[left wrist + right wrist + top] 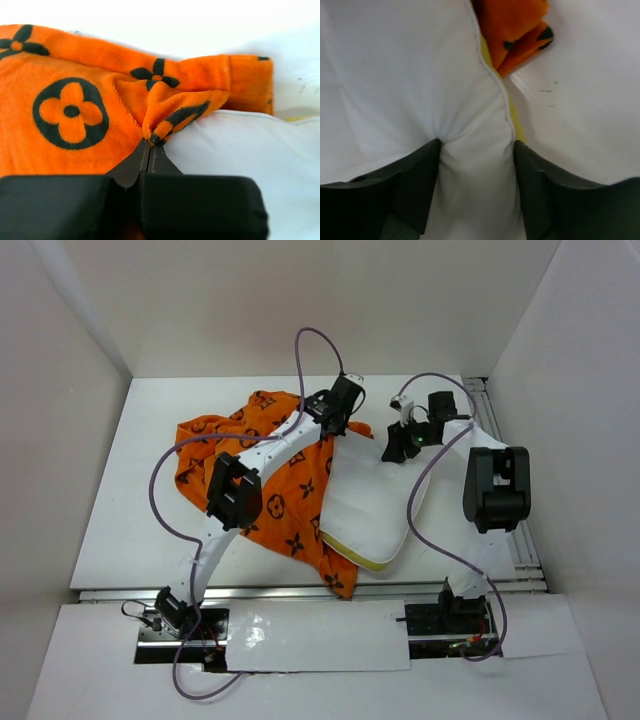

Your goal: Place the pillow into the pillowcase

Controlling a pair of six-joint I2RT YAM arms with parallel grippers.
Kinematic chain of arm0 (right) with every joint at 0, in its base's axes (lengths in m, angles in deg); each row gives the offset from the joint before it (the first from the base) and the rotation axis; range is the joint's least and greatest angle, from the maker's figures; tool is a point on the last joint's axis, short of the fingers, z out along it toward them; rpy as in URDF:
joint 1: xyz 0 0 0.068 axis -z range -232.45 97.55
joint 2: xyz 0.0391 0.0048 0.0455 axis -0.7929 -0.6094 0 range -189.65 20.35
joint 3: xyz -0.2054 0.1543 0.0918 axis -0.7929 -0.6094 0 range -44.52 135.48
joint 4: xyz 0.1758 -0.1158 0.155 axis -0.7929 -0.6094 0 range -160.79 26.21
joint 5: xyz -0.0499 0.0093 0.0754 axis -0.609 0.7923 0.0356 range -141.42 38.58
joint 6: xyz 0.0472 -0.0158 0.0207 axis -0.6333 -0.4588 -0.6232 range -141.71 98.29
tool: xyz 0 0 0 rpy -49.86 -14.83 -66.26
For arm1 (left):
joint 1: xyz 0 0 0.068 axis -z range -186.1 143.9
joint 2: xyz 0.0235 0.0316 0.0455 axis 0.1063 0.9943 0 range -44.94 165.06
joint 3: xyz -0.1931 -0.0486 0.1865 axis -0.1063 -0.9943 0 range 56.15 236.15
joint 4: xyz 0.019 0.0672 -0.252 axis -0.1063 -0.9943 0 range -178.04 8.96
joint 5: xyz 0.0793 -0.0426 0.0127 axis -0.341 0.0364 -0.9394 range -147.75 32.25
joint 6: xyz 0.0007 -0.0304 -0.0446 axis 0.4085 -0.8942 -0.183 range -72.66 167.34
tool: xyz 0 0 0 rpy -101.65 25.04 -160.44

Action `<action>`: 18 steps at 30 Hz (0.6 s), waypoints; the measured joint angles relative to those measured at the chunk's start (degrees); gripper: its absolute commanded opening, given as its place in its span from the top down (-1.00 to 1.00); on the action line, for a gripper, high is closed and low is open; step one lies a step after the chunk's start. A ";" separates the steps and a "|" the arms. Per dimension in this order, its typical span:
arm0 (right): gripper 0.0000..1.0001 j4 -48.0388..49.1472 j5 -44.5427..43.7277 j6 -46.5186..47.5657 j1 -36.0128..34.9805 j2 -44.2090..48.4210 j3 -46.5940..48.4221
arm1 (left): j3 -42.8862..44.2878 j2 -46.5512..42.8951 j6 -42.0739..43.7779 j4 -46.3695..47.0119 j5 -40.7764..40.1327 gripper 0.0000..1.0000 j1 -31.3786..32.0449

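Note:
The orange pillowcase [260,470] with dark flower motifs lies crumpled on the table's left and middle. The white pillow [370,510] with a pale yellow seam lies beside it on the right, its left edge against the case. My left gripper [345,415] is shut on a pinched fold of the pillowcase's edge [165,122], right above the pillow [240,165]. My right gripper [398,448] is at the pillow's far edge, its jaws squeezing a thick bunch of the pillow [475,165]; the yellow seam [517,127] shows beside the right finger, and pillowcase fabric [515,30] lies just beyond.
White enclosure walls stand at the left, back and right. A metal rail [500,480] runs along the table's right edge. Purple cables [300,350] loop over both arms.

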 measured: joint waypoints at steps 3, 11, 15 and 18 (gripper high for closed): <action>1.00 -1.73 1.90 1.01 -1.14 -0.68 0.31 | 0.00 -0.07 -0.26 1.01 1.92 1.00 -0.04; 1.00 7.87 -0.31 -8.04 -4.92 11.74 -8.87 | -1.73 -5.57 -0.04 2.01 3.17 1.00 1.95; 1.00 19.19 1.03 -17.22 -8.13 24.50 -16.50 | -4.55 -13.64 0.33 1.97 3.06 1.00 6.03; 1.00 30.12 0.66 -24.92 -11.87 30.62 -20.96 | -5.01 -18.95 0.28 1.88 2.97 1.00 9.79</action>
